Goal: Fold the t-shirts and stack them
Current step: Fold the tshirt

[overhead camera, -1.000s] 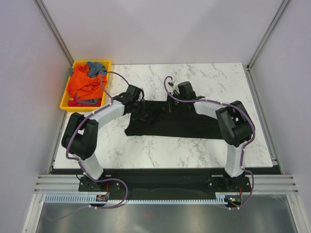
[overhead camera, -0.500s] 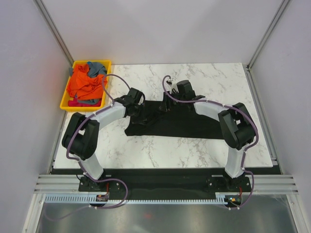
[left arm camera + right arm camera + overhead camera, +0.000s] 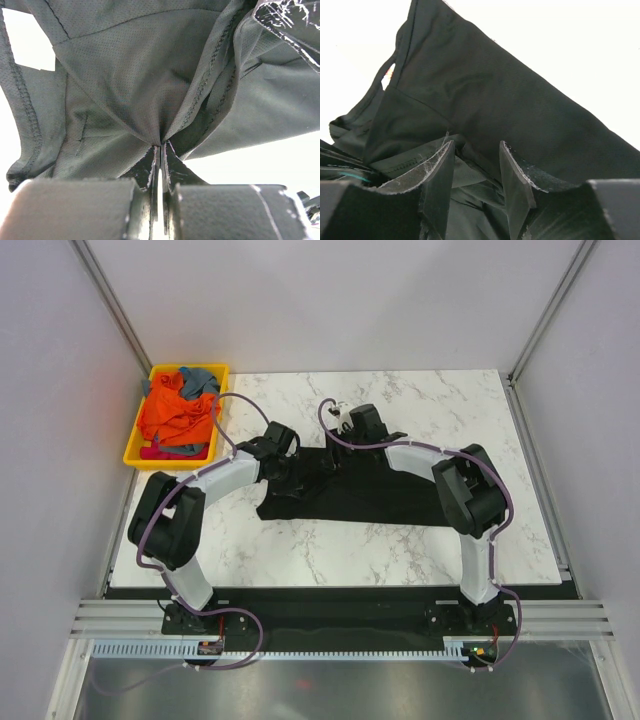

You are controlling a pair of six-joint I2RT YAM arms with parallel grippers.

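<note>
- Top view: black t-shirt (image 3: 350, 495) lies on the marble table (image 3: 450, 400), near the centre, spread as a wide band running 9 to 3 o'clock. Its near edge lies flat on the tabletop.
- Left gripper (image 3: 161, 150) sits at the shirt's 10 o'clock corner. In the wrist view the jaws are pressed together with almost no gap, and a pinch of black cloth is caught between the tips. The fabric fans up and away from that pinch in folds, with stitched seams visible on both sides.
- Right gripper (image 3: 476, 145) sits at the shirt's far edge, about 12 o'clock, close to the left one. The jaws stand clearly apart – roughly half spread – and nothing is clamped between them.
- Right wrist view: black cloth lies under and beyond the parted jaws, and a hemmed fold shows in the gap below the tips (whether the tips touch the cloth I cannot tell).
- Both arms reach inward over the shirt from their bases at 6 o'clock, so the two wrists converge on its upper left part.
- Yellow tray (image 3: 133, 455) sits at the table's 10 o'clock corner, well apart from the black shirt.
- In the tray, an orange t-shirt (image 3: 170, 415) lies bunched up – not folded – with a grey-blue t-shirt (image 3: 200, 378) crumpled at its far end.
</note>
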